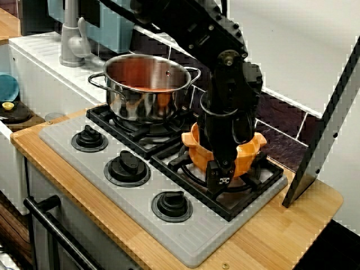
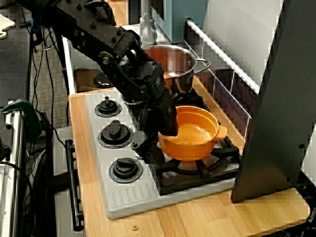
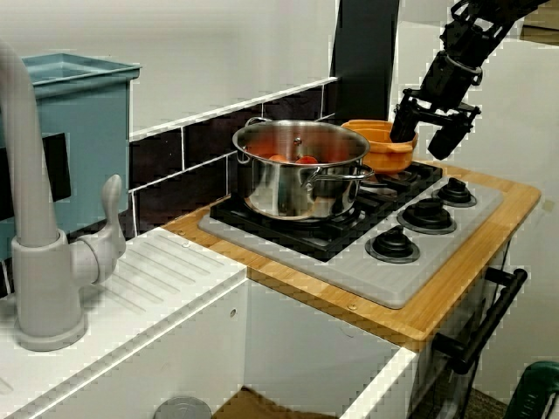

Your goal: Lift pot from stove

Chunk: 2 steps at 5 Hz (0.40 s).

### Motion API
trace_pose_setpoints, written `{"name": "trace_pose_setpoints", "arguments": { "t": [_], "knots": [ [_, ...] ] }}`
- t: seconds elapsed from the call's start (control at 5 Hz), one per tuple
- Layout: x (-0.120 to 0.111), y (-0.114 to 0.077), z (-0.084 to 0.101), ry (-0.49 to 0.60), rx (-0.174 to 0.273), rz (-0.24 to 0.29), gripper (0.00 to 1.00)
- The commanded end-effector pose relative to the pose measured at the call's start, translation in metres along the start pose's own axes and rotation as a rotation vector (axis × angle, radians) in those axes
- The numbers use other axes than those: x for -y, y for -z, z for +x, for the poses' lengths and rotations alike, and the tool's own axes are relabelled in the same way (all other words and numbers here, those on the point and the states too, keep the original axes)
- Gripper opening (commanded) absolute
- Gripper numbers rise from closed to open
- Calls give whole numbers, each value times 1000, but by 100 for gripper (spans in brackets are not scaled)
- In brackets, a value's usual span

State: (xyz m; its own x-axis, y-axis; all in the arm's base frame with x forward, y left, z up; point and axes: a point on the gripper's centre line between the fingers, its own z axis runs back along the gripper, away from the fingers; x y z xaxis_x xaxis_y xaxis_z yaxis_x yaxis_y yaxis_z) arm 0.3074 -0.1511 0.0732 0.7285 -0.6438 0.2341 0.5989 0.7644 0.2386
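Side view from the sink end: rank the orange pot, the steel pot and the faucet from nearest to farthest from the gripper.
1. Orange pot: on the far burner, its rim at the gripper.
2. Steel pot: next burner, toward the sink.
3. Faucet: on the white counter, past the stove, closest to this camera.

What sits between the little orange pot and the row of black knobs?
The robot's black hand, its fingers straddling the orange pot rim on the side toward the knobs. Below it, only black burner grate. The view from the stove's end shows this best.
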Motion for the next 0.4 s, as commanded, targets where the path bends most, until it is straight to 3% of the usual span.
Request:
{"name": "trace_pose_setpoints", "arguments": {
  "t": [0.0, 0.2],
  "knots": [
    [-4, -1, 1, 20, -2, -26, 0],
    [-2, -3, -4, 29, 4, -43, 0]
  ]
}}
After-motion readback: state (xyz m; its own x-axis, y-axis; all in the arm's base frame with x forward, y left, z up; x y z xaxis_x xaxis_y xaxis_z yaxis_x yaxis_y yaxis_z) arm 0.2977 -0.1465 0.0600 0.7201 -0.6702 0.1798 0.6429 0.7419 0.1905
